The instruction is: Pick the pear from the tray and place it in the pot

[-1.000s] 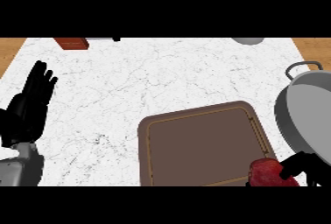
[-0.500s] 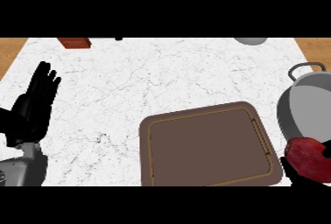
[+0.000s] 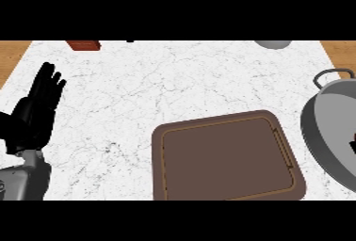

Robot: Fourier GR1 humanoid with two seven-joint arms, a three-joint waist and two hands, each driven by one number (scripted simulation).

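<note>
Left hand (image 3: 35, 113) parked open by the left edge, nothing in it, prob just out of the way; right hand (image 3: 351, 145) = sliver at the pot (image 3: 325, 124), can't tell grip

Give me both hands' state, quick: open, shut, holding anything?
Left hand: open, fingers up, resting at the view's left, holding nothing.
Right hand: cannot be told; only a dark sliver shows over the pot at the right edge.
</note>
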